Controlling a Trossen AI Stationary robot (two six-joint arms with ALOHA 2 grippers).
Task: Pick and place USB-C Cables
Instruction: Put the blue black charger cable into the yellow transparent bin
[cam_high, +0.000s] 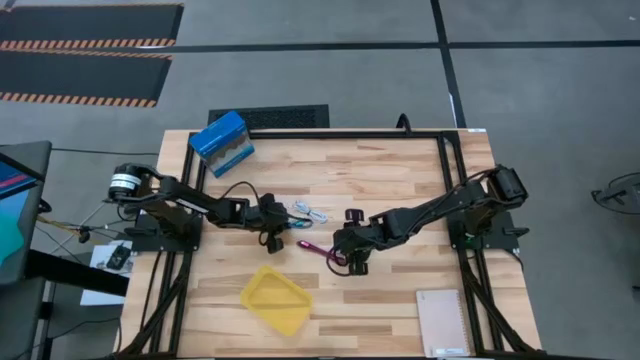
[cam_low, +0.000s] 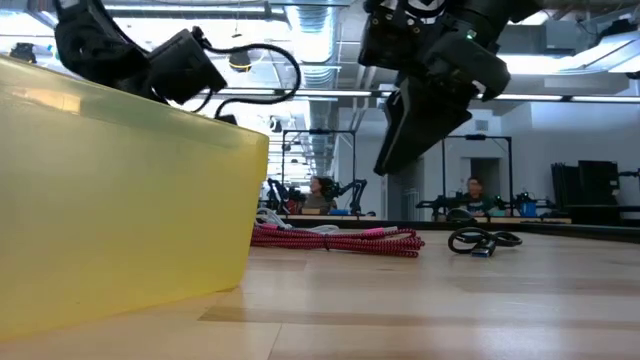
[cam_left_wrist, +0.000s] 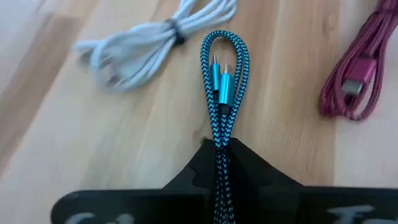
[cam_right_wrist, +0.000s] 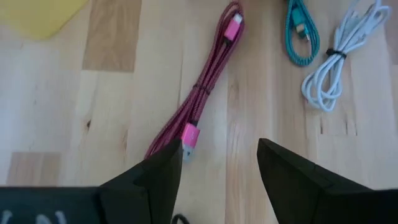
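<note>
My left gripper (cam_left_wrist: 221, 148) is shut on the teal-green cable (cam_left_wrist: 222, 62), near the table's middle (cam_high: 272, 228). The white cable (cam_left_wrist: 155, 40) lies just beyond it on the wood. My right gripper (cam_right_wrist: 221, 155) is open and hovers above the near end of the magenta cable (cam_right_wrist: 202, 90), which lies flat on the table (cam_low: 340, 238). In the low view the right gripper (cam_low: 425, 120) hangs well clear of the tabletop. The black cable (cam_high: 353, 215) lies coiled farther back (cam_low: 483, 241). The yellow tray (cam_high: 275, 298) sits near the table's near edge. My left gripper pinches the teal-green cable between its two fingers around the middle of the bundle (cam_left_wrist: 221, 138), with the fingers lying along it. The looped end with both metal plugs (cam_left_wrist: 219, 78) sticks out forward past the fingertips. Whether the cable is lifted off the wood cannot be told.
A blue box (cam_high: 222, 137) stands at the far left corner and a notebook (cam_high: 443, 322) lies at the near right corner. The tray's yellow wall (cam_low: 120, 190) fills the low view's left. People sit in the room beyond the table.
</note>
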